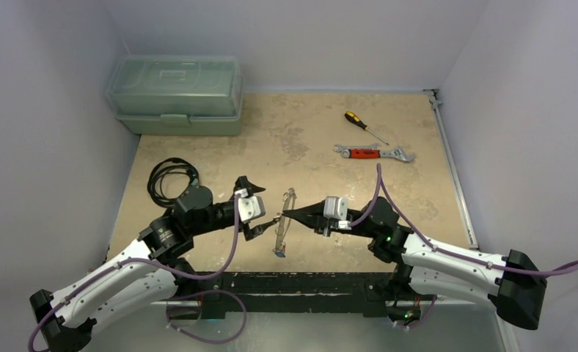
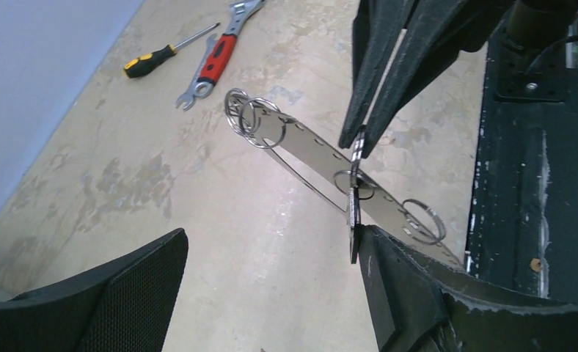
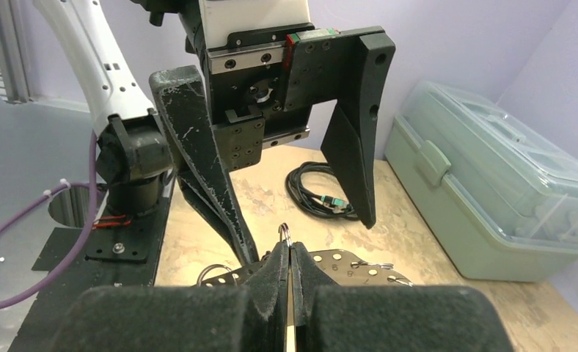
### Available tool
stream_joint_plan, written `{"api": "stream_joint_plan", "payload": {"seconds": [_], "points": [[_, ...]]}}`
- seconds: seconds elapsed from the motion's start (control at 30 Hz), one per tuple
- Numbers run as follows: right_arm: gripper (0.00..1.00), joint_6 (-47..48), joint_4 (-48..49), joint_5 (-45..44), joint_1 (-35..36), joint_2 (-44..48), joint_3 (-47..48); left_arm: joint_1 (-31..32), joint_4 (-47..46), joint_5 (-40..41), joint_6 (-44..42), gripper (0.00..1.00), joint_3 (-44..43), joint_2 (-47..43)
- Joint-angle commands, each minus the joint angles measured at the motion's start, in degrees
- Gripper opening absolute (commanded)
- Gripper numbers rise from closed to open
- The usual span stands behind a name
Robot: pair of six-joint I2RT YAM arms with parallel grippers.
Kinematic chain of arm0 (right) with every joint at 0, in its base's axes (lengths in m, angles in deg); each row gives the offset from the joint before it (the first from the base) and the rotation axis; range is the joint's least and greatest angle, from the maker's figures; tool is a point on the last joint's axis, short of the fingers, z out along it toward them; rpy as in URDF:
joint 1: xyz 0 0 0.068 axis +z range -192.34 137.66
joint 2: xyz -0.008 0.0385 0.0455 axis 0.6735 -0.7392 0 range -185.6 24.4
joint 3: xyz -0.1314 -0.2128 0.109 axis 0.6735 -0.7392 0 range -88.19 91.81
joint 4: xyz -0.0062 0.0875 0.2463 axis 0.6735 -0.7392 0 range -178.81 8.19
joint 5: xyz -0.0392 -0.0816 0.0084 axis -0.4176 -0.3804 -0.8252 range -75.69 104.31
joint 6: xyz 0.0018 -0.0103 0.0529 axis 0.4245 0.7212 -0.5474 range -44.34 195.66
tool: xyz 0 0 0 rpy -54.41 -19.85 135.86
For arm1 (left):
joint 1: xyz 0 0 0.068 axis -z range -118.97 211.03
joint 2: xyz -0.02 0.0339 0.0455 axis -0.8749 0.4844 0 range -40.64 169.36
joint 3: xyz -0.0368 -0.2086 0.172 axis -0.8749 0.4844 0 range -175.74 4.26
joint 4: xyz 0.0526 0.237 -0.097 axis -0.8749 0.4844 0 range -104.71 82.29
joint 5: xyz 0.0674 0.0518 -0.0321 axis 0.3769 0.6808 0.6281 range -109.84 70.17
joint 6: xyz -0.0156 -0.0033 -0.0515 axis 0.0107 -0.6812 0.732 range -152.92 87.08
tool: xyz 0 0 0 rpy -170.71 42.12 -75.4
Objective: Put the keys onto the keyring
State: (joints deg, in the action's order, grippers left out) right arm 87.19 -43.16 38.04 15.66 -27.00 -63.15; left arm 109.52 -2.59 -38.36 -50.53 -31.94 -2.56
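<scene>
The keyring [image 1: 290,198] is a long thin silvery loop with holes, raised off the table on edge between the two grippers; several small rings hang on it. In the left wrist view it [image 2: 308,150] runs diagonally, its near end against my left gripper's right finger [image 2: 418,293]. My left gripper [image 1: 270,207] [image 2: 271,235] is wide open beside it. My right gripper [image 1: 284,213] [image 3: 287,253] is shut on a key [image 2: 355,198], seen edge-on at the keyring, its small ring [image 3: 286,233] sticking out above the pads. A blue-tagged key [image 1: 279,253] hangs at the keyring's near end.
A green toolbox [image 1: 176,92] stands at the back left. A coiled black cable [image 1: 170,176] lies behind the left arm. A yellow-handled screwdriver [image 1: 363,125] and a red-handled wrench [image 1: 374,152] lie at the back right. The black base rail [image 1: 301,282] runs along the near edge.
</scene>
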Motion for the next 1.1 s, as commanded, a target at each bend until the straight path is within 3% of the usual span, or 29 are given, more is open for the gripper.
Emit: {"api": "stream_joint_plan", "payload": {"seconds": [0.0,0.43,0.67,1.07], "points": [[0.00,-0.4,4.5,-2.8,0.0,-0.2,0.5,-0.1,-0.7,7.6,-0.9,0.85,-1.1,-1.5],[0.00,-0.8,6.6,-7.4,0.0,-2.3,0.5,-0.6,-2.9,30.4,-1.1,0.95,0.3,-7.5],[0.00,-3.5,8.3,-12.1,0.0,-8.6,4.0,-1.4,-3.0,39.8,-0.1,0.98,0.3,-8.1],[0.00,-13.3,17.0,-29.7,0.0,-26.4,19.3,-2.0,-2.1,43.1,0.3,0.99,0.2,-9.1]]}}
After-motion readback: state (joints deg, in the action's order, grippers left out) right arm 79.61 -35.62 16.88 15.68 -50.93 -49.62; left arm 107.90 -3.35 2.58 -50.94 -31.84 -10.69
